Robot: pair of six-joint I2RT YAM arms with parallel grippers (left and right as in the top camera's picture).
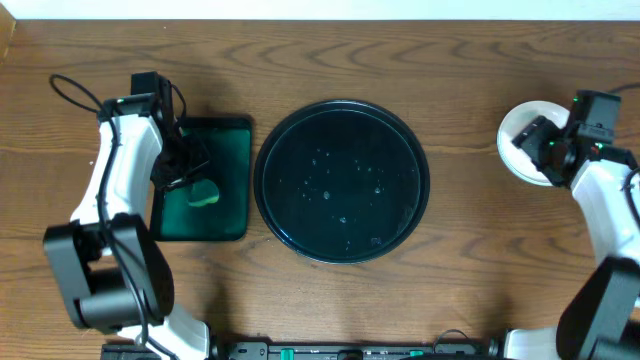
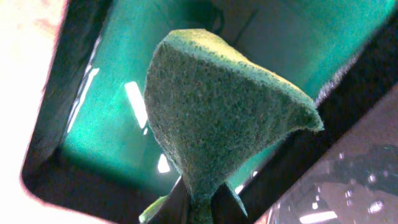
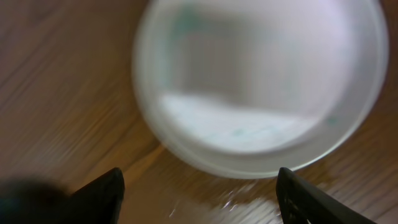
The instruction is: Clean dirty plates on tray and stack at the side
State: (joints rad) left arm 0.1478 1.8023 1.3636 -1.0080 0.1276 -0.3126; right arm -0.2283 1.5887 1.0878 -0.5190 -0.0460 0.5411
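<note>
1. Sitting at the right side of the bench (image 1: 450, 280), the plates (image 1: 520, 135) show as one white round pile, well apart from the tray (image 1: 342, 104). How many are stacked I cannot count.
2. The tray carries no plate, only scattered droplets, so the job looks all but done.
3. The right tool (image 3: 199, 199) has its fingers spread wide with nothing between them. The pile lies just ahead of its fingertips, resting on the wood.
4. The right arm is by far the nearer one, and the next move is probably a clean pull away from the rim without nudging the stack.
5. Round plates have no long axis, so the line of retreat matters little.
6. The left tool (image 1: 190, 180) is clamped on a green sponge (image 2: 217, 106) above the small green tray (image 1: 230, 150), across the black tray from the pile.
</note>
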